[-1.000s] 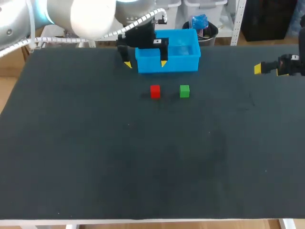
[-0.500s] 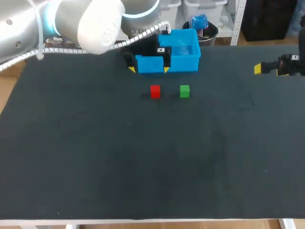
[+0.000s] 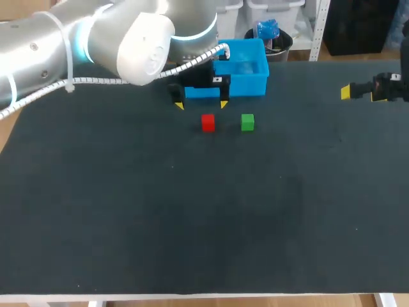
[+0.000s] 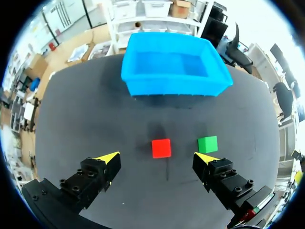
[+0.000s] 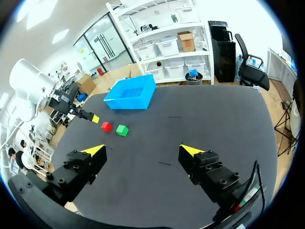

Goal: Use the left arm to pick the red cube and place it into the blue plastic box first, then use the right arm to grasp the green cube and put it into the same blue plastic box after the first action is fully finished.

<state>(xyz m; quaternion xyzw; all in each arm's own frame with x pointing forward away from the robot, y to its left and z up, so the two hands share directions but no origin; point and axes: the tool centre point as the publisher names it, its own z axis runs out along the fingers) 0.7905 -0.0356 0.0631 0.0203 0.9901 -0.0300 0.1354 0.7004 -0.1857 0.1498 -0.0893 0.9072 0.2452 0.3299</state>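
Left claw (image 4: pixel 157 156), tips spread, red cube (image 4: pixel 161 148) just ahead between them

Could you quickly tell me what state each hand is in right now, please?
Left hand: open, holding nothing; the red cube lies just ahead of it.
Right hand: open, holding nothing.

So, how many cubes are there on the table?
2. The red cube lies before the box, ahead of the left fingers; the green cube lies beside it, apart. None seems hidden.
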